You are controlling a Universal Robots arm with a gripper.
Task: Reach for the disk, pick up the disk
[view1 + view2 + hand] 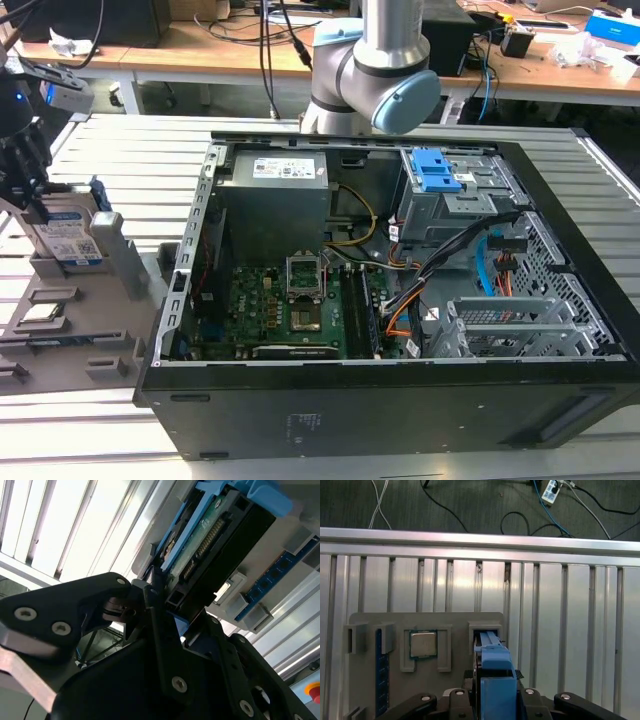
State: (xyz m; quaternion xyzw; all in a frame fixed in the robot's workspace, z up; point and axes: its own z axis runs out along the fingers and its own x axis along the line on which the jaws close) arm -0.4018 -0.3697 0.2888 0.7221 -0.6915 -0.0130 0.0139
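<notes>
pick-up of the disk, grasp stage. in the exterior view the gripper (30,185) hangs at that view's left, directly over the disk (68,238), which stands on edge in a slot of the grey holder (120,260) beside the open computer case (400,400); holder and case both rest on the slatted metal surface (130,150). the arm's grey and pale blue joint (375,70) rises behind the case. in the first wrist view the blue edge frame of the disk (495,675) runs up out of its slot toward the camera, with the black linkages of the gripper on either side of it; a square processor chip (423,644) sits in the neighbouring pocket of the holder (365,680), apart from the disk. in the second wrist view the fingers (152,615) are drawn in narrow against the two flat faces of the disk (215,535) and appear to clamp it (the contact is seen obliquely). progress, as judged: the reach is complete and the grip looks made; the disk's lower edge sits in the holder, so the lift is not yet done.
</notes>
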